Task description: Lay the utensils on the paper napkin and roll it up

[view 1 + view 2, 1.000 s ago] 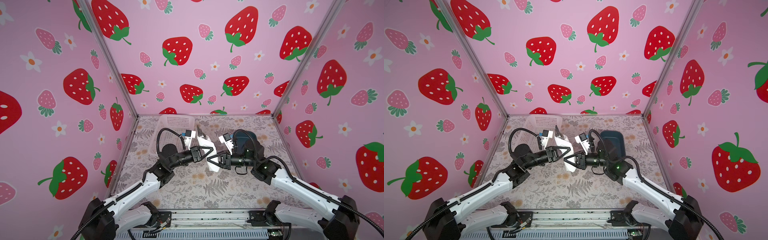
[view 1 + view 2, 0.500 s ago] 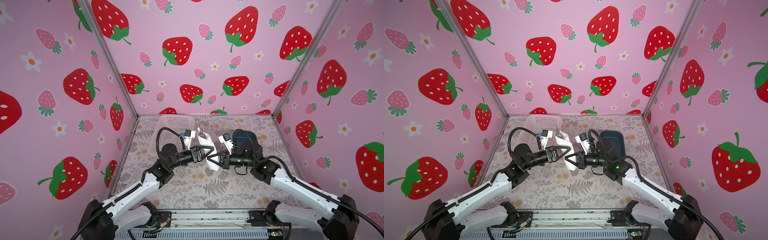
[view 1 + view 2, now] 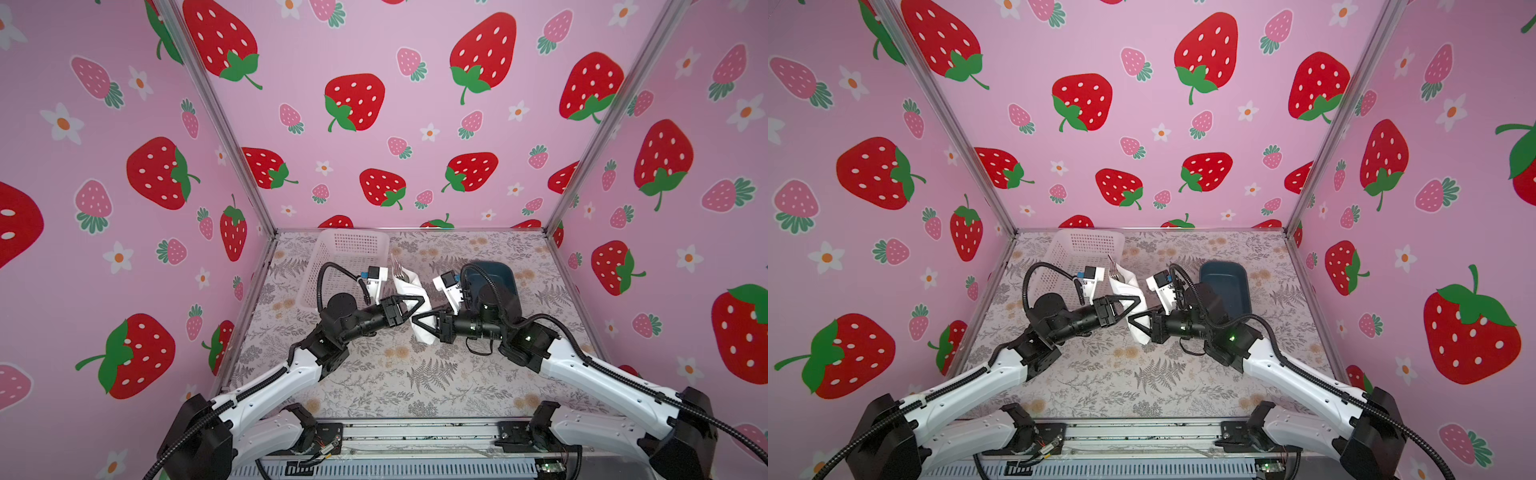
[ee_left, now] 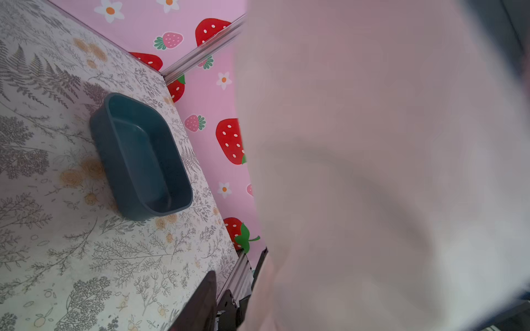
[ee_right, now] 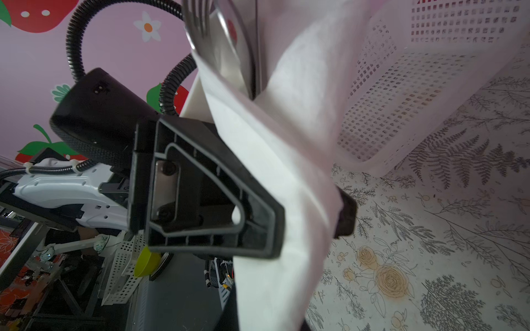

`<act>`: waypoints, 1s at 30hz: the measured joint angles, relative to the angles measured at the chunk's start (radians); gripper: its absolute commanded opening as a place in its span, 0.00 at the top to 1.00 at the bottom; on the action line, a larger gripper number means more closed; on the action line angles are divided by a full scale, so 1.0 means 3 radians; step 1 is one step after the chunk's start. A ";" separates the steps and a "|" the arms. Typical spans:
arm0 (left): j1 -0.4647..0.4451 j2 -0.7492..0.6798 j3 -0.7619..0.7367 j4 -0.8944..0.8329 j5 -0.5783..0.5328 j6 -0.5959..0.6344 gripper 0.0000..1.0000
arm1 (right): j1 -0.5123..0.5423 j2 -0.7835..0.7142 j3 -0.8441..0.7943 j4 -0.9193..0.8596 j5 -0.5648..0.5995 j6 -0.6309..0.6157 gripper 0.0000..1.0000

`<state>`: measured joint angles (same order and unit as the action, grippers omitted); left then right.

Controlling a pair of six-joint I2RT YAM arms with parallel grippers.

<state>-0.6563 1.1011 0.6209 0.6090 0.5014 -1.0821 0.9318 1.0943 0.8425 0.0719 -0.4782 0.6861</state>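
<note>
My right gripper (image 3: pixel 417 324) clenches the napkin (image 3: pixel 409 286) low down, my left gripper (image 5: pixel 311 223) straddles it, hold unclear; a loosening wrap could drop fork (image 5: pixel 198 25) and spoon (image 5: pixel 235 37).

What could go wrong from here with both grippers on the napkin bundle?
1. The paper napkin gapes loosely around the utensils in the right wrist view; it may unroll and drop them.
2. The left gripper and right gripper both sit on the thin paper; pulling apart could tear it.
</note>
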 measured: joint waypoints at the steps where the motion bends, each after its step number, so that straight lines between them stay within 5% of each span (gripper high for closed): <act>1: 0.0000 0.0031 0.0000 0.0062 0.0017 -0.0018 0.62 | 0.0000 0.0000 0.0000 0.0000 0.0009 -0.0004 0.93; 9: 0.0000 0.0109 0.0001 0.0298 0.0078 -0.0080 0.70 | -0.0001 0.0000 -0.0008 0.0039 0.0045 -0.0003 0.93; 14: 0.0000 0.0109 0.0003 0.0294 0.0111 -0.0066 0.55 | 0.0000 -0.0003 -0.0048 0.0120 0.0037 0.0003 0.92; 30: 0.0003 0.0090 0.0066 0.0209 0.0164 0.0014 0.79 | 0.0000 -0.0020 -0.0092 0.0215 0.0043 -0.0036 0.91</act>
<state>-0.6556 1.1282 0.6407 0.6716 0.5507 -1.0779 0.9318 1.0882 0.8150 0.1364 -0.4652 0.6754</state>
